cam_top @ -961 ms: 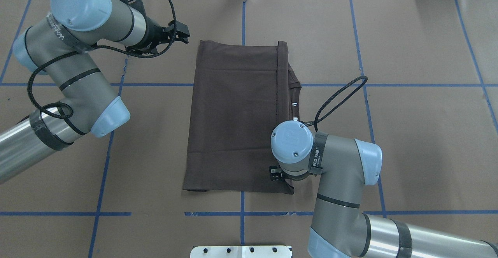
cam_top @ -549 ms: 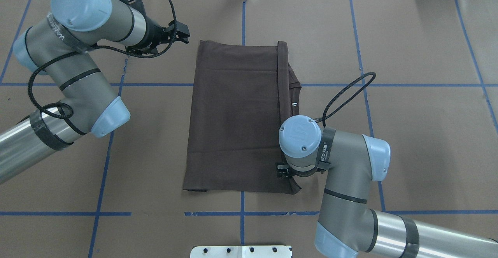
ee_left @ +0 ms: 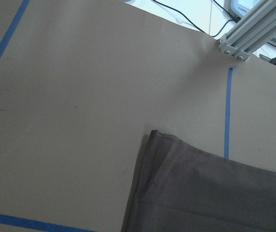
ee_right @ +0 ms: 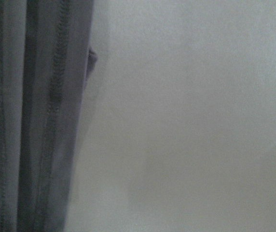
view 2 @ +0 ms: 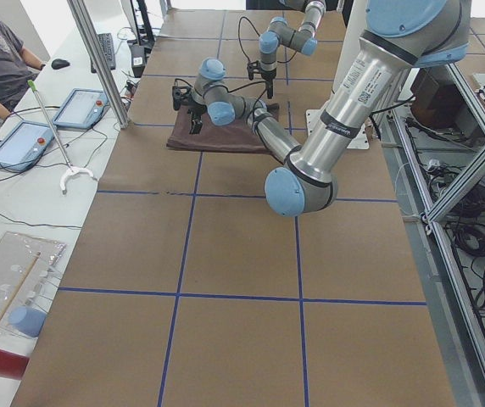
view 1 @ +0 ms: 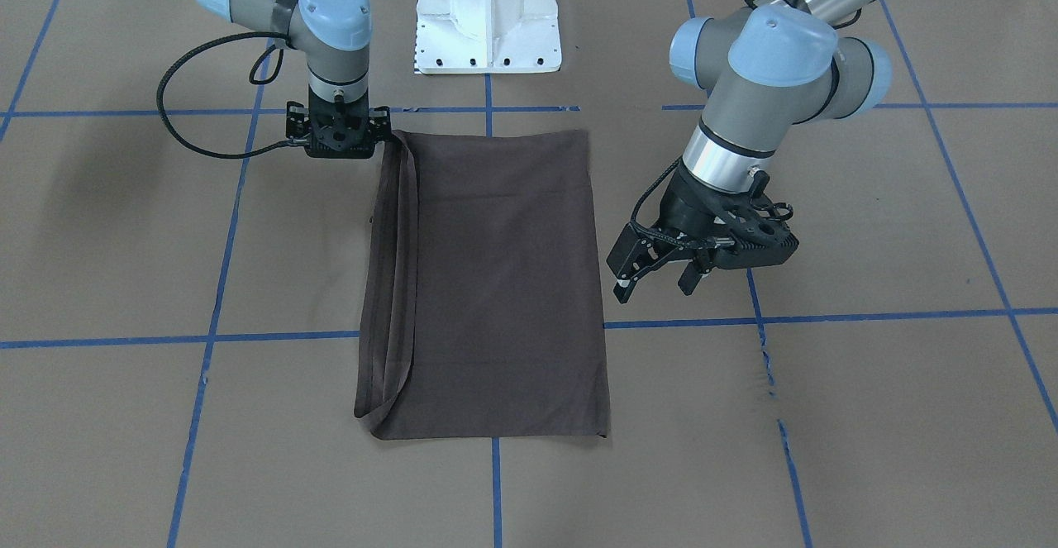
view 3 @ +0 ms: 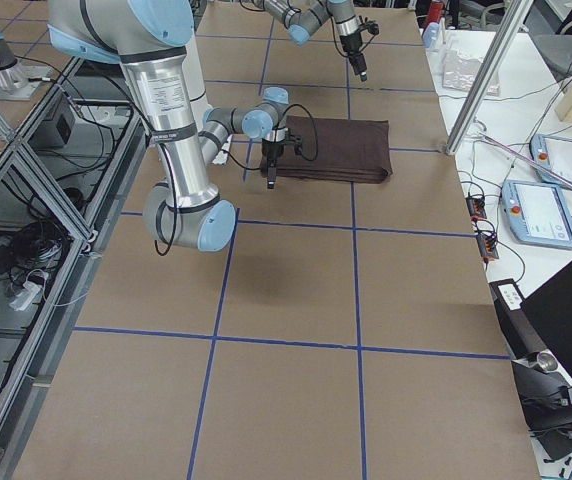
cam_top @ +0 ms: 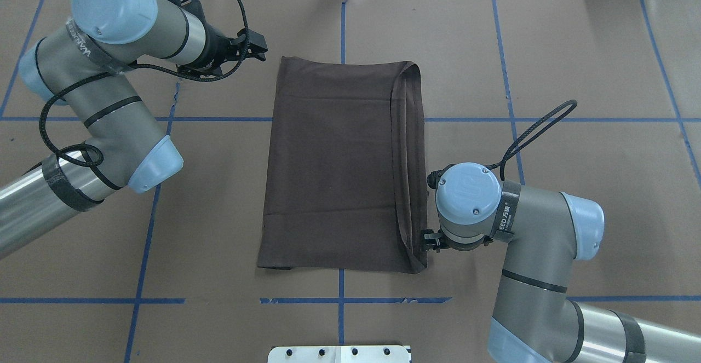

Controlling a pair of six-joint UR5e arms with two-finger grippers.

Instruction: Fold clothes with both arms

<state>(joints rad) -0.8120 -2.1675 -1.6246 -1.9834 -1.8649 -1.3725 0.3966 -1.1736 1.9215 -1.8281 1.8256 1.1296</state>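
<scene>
Your right pincer sits beside the folded shirt corner; it is open and empty. Left pincer spread, clear of cloth.

T-shirt showing dark brown at frame centre, plain, darker stitched seam lines running down its right edge. My arms showing grey metal with light blue joint caps. My left gripper and right gripper showing black, black cables looping beside them. Table showing tan-brown, blue tape lines crossing it in grid. White pedestal base showing at top centre of front view.
</scene>
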